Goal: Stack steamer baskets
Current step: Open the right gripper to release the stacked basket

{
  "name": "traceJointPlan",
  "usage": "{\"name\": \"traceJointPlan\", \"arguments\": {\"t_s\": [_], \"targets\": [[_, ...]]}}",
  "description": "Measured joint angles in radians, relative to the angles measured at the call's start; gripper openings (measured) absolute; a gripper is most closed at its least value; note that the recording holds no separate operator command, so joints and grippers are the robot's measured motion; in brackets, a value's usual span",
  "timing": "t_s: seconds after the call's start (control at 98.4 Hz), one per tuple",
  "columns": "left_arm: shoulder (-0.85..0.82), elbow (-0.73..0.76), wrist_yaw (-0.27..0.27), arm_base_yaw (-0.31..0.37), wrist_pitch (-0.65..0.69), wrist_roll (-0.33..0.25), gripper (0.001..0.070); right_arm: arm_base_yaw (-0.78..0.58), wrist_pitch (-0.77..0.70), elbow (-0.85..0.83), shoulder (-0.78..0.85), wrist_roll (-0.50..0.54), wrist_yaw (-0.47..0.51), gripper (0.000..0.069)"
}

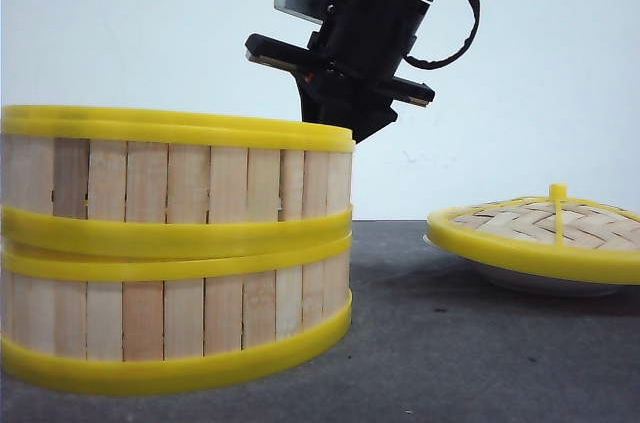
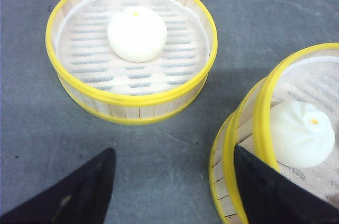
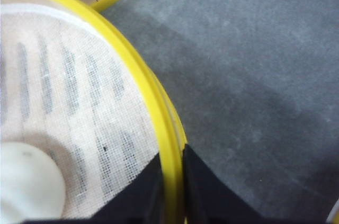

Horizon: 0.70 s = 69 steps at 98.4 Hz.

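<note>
Already two steamer baskets (image 1: 175, 243) sit stacked on the desk (image 1: 450, 343), rims not quite flush; judged placed so the third can follow. Third basket (image 2: 132, 49), bun (image 2: 136, 33) inside, stands apart beside the stack. Right fingers (image 3: 170, 187) pinch the stack's top rim (image 3: 159, 128), one inside, one outside. Left fingers (image 2: 175, 192) spread wide, empty, one tip just beside the stack's wall.

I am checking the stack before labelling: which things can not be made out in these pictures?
- Third basket: absent from the front view; the two-basket stack may hide it.
- Left gripper: the front view cannot confirm it; the wrist view cuts off its fingers.
- Right gripper: tips cut off by the picture edge.
- Lower basket's contents: covered by the upper basket.
- Plate under the lid: mostly hidden.
</note>
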Motion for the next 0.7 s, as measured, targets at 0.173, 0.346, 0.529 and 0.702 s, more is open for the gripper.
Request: {"name": "traceJointPlan", "arguments": {"t_s": [0.173,0.346,0.529,0.702], "targets": [[0.0,0.0,0.0,0.0,0.0,0.0,0.0428,0.0,0.001,0.0,0.002,0.003,0.001,0.0025],[0.0,0.0,0.0,0.0,0.0,0.0,0.0428,0.0,-0.002,0.0,0.002,0.006,0.005,0.0025],[0.0,0.0,0.0,0.0,0.0,0.0,0.0428,0.0,-0.003,0.0,0.015,0.011,0.007,0.0025],[0.0,0.0,0.0,0.0,0.0,0.0,0.0428,0.0,0.004,0.0,0.022,0.014,0.008,0.0025]]}}
